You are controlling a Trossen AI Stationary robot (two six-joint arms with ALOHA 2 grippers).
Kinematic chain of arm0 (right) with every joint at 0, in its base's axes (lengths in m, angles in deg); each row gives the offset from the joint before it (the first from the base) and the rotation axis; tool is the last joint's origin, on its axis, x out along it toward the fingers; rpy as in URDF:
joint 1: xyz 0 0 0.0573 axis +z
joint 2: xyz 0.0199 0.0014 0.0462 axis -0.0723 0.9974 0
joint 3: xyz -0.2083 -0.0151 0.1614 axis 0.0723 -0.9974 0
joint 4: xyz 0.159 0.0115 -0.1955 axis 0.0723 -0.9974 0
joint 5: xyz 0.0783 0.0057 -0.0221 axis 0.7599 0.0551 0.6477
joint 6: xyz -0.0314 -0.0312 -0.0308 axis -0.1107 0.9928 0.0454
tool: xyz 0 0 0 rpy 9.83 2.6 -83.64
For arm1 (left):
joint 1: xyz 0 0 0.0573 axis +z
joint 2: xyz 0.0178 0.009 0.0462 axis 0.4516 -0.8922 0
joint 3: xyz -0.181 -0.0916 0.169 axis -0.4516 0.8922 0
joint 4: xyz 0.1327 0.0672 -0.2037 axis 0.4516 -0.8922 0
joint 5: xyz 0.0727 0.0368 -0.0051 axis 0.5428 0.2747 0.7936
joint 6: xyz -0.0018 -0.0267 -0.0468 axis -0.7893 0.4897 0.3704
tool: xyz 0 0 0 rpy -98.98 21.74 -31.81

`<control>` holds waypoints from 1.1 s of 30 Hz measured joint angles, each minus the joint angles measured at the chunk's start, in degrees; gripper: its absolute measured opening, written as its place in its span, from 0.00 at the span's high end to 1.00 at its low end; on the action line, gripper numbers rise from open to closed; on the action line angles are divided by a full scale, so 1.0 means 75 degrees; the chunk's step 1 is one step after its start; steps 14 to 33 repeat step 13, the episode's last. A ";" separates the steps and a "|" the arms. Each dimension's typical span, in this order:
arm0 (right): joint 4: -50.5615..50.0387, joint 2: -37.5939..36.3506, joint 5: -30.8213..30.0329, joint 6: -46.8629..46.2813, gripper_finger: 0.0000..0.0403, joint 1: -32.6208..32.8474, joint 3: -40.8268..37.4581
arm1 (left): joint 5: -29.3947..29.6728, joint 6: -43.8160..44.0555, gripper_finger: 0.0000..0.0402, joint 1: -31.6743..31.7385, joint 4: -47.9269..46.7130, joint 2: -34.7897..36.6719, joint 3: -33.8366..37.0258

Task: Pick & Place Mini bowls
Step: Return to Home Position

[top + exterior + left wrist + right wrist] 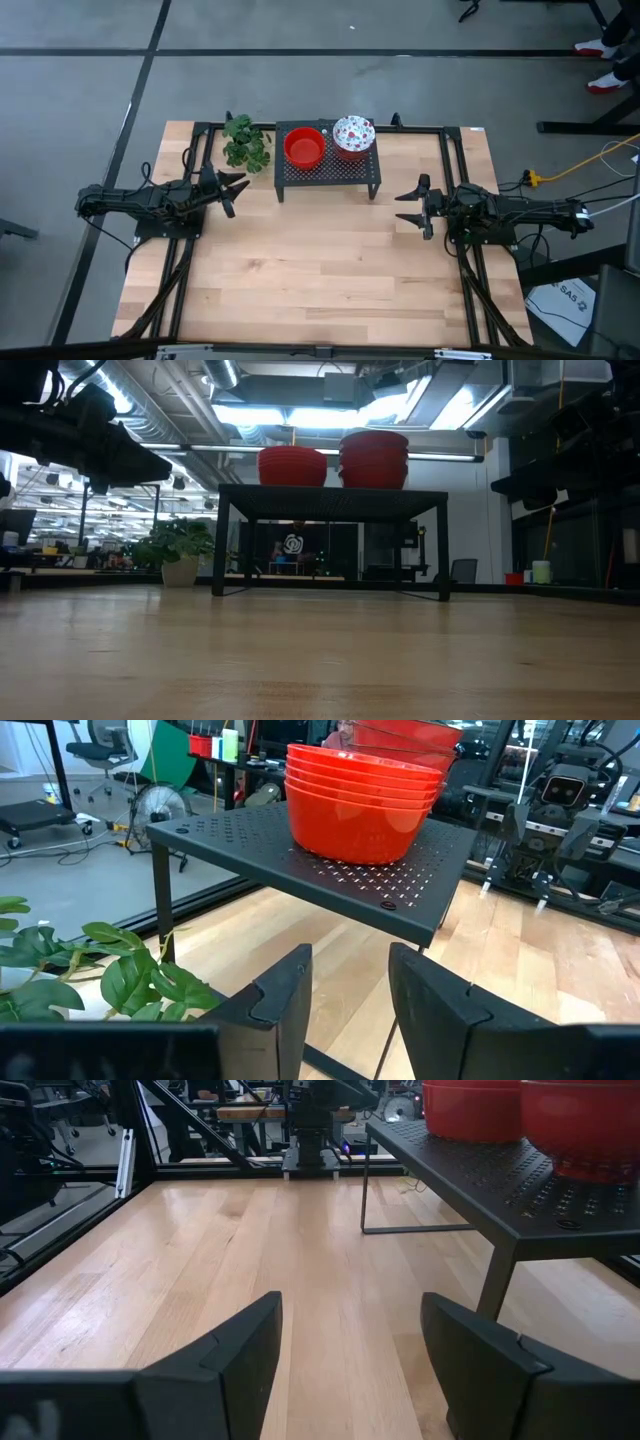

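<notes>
Two stacks of mini bowls stand on a black perforated stand (330, 172) at the far middle of the table. The left stack of plain red bowls (304, 148) (362, 802) rests on its bottom bowl; the right stack (352, 136) (374, 458) has a white, red-speckled inside on top. My left gripper (236, 190) (345, 985) waits open at the table's left, level, pointing at the stand. At the table's right my right gripper (408, 206) (350, 1342) waits open with nothing between its fingers.
A green leafy plant (245, 142) (90, 975) stands at the far left, beside the stand and just beyond my left gripper. Bare wooden tabletop (320, 270) lies between and in front of the arms. A black frame (455, 160) runs along the table's sides.
</notes>
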 joint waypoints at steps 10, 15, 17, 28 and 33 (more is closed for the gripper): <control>0.0001 0.0000 0.0001 0.0000 0.41 -0.0001 0.0003 | 0.0000 0.0000 0.67 0.0000 0.0000 0.0000 0.0000; -0.0001 0.0001 0.0002 0.0001 0.41 -0.0001 0.0003 | 0.0000 0.0000 0.67 0.0000 0.0000 0.0000 0.0000; -0.0001 0.0001 0.0002 0.0001 0.41 -0.0001 0.0003 | 0.0000 0.0000 0.67 0.0000 0.0000 0.0000 0.0000; -0.0001 0.0001 0.0002 0.0001 0.41 -0.0001 0.0003 | 0.0000 0.0000 0.67 0.0000 0.0000 0.0000 0.0000; -0.0001 0.0001 0.0002 0.0001 0.41 -0.0001 0.0003 | 0.0000 0.0000 0.67 0.0000 0.0000 0.0000 0.0000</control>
